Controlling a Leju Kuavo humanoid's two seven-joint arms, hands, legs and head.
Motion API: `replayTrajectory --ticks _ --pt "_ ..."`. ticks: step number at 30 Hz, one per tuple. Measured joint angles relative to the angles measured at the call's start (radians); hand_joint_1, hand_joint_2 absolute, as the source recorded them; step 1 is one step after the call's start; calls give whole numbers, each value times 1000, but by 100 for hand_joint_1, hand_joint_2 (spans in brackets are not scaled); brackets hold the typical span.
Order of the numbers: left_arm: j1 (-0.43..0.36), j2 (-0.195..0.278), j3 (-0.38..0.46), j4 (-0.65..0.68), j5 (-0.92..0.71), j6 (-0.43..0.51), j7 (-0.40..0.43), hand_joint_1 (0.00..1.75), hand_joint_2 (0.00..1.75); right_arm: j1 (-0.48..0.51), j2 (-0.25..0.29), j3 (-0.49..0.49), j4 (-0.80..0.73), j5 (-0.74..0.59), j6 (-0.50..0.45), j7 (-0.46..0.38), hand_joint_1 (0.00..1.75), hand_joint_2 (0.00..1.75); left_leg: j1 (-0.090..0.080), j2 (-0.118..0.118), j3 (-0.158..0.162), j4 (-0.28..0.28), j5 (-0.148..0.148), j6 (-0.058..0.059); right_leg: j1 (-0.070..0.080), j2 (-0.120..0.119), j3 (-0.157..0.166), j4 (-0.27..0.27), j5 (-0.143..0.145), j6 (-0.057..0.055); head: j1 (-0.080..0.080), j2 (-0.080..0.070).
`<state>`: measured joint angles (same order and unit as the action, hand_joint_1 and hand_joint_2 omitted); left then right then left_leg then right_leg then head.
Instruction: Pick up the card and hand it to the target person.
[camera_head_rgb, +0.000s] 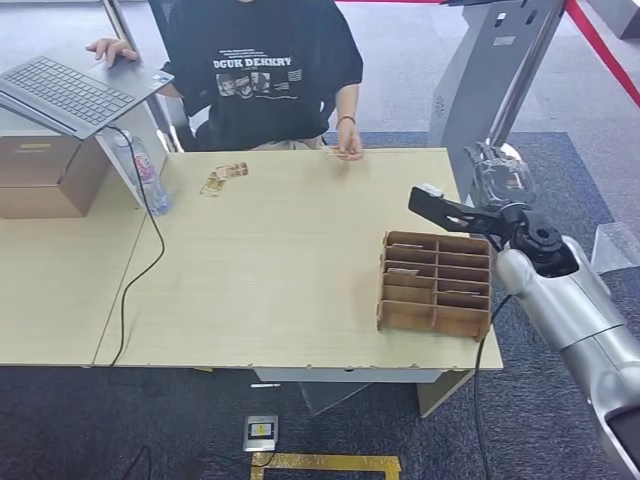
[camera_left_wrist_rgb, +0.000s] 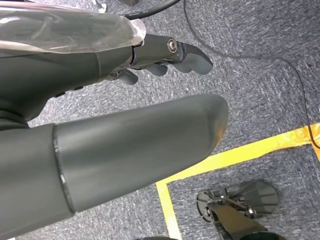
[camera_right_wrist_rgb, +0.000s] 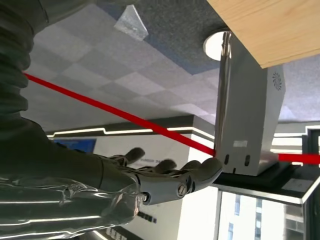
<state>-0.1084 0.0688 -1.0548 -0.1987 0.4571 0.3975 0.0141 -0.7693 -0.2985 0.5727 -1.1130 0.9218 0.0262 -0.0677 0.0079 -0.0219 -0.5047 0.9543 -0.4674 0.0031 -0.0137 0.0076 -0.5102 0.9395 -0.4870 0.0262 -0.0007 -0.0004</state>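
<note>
Wooden slotted card rack (camera_head_rgb: 435, 283) sits lower right of centre on the pale tabletop (camera_head_rgb: 287, 260); whatever card it holds I can't make out. Just right, my right hand (camera_head_rgb: 498, 185) hovers empty, fingers extended; my left hand (camera_left_wrist_rgb: 158, 60) hangs empty, farther off.

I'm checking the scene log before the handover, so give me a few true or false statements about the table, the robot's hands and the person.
1. The right hand holds a card. False: its fingers are extended and it holds nothing.
2. The wooden compartment organizer sits near the table's right end. True.
3. The water bottle lies on its side. False: it stands upright.
4. The person has one hand on the laptop. True.
5. The left hand hangs over carpet floor. True.
</note>
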Motion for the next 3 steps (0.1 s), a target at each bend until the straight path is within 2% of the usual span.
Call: replayTrajectory --ticks 3 --pt "1 2 0 0 0 0 0 0 0 47 -26 -40 -92 -39 14 12 0 175 0 0 0 0 0 0 0 0 0 0 0 0 0 0"
